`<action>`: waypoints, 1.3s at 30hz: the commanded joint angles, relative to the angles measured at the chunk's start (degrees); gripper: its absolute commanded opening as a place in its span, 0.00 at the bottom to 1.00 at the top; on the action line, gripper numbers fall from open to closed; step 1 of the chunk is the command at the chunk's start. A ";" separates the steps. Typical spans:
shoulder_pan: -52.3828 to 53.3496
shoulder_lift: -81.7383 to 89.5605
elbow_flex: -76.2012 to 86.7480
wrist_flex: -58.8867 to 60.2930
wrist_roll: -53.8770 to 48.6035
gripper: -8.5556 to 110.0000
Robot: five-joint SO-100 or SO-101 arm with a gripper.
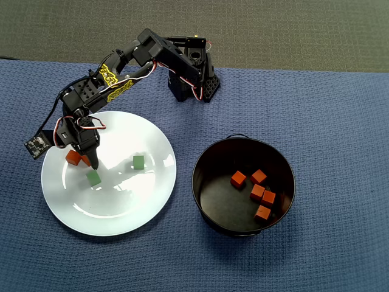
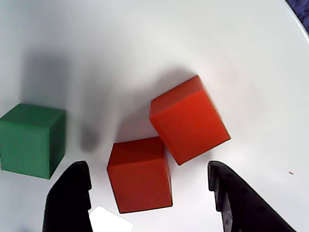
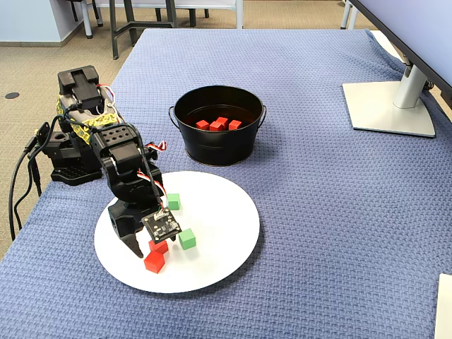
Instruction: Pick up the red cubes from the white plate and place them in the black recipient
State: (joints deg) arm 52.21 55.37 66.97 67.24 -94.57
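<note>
Red cubes [image 2: 164, 145] touching on white plate [image 2: 145, 38], end effector [image 2: 145, 203] spread above

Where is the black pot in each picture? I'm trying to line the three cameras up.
Overhead view: black pot sits right of centre, beside the white plate.
Wrist view: not in it.
Fixed view: pot sits upper centre, beyond the plate.
Shared landmark: the plate.

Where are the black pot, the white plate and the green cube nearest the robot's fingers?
black pot [image 1: 203, 159], overhead view, left rim.
white plate [image 1: 115, 213], overhead view, bare lower surface.
green cube [image 2: 30, 137], wrist view, front face.
</note>
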 commanded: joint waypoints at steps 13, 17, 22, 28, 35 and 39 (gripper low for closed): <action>-1.05 6.24 1.76 -4.31 7.12 0.07; -0.97 16.52 11.16 -9.93 12.04 0.07; -3.43 29.27 20.57 -14.50 21.45 0.07; -9.05 43.68 25.05 -14.15 36.21 0.07; -22.68 54.58 27.25 -12.74 57.74 0.07; -34.63 57.92 28.83 -9.49 68.55 0.07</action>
State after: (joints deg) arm 27.69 107.49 94.92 56.07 -36.30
